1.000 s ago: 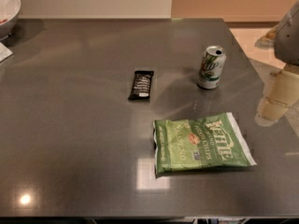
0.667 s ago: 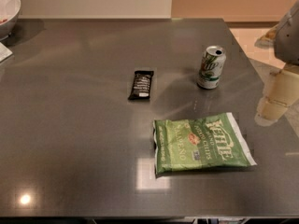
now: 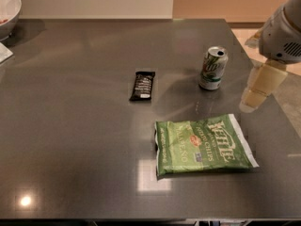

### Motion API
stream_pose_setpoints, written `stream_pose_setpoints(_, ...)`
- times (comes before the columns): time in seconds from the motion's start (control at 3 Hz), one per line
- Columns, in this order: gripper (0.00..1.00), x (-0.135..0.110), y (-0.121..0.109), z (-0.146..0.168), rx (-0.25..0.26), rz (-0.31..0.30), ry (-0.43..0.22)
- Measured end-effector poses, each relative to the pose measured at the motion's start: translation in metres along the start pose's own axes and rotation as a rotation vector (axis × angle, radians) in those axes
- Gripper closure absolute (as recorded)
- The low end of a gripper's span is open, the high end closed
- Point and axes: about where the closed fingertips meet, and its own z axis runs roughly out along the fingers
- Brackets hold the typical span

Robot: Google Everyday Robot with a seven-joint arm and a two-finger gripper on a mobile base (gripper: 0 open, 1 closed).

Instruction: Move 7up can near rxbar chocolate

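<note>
A dark grey, glossy tabletop (image 3: pixel 70 126) filled most of the view. A pale wall ran behind it, and a tan surface showed past its far right corner. Two soft patches of light glared on the near part of the tabletop.

The 7up can (image 3: pixel 212 68) stood upright in the right half of the tabletop, toward the far side, with its silver top and opening turned up. The rxbar chocolate (image 3: pixel 142 85) lay flat to the can's left, near the middle of the tabletop, with its long side running away from the camera. The two were well apart, with bare surface between them, and nothing touched either one.

A green chip bag (image 3: pixel 204 145) lay flat nearer the camera, below the can and to the right of the bar, clear of both. The rim of a white bowl (image 3: pixel 7 6) showed at the far left corner. Just in front of it, a small white flat thing (image 3: pixel 3 53) was cut off by the left edge.

The claw (image 3: pixel 251 100) hung at the right side, to the right of the can and a little nearer the camera. It was a cream-coloured piece slanting down and to the left from the white arm housing (image 3: pixel 282 32). It was apart from the can, above the far right corner of the chip bag, and held nothing. It was spread wide open.
</note>
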Motion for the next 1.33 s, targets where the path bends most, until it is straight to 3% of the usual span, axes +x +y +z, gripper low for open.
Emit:
stream_pose_setpoints(0.67,0.0,0.003,-0.059,0.031,0.023,0.074,-0.057)
stream_pose_setpoints(1.33,0.0,-0.017,-0.104,0.074,-0.029,0.135,-0.167)
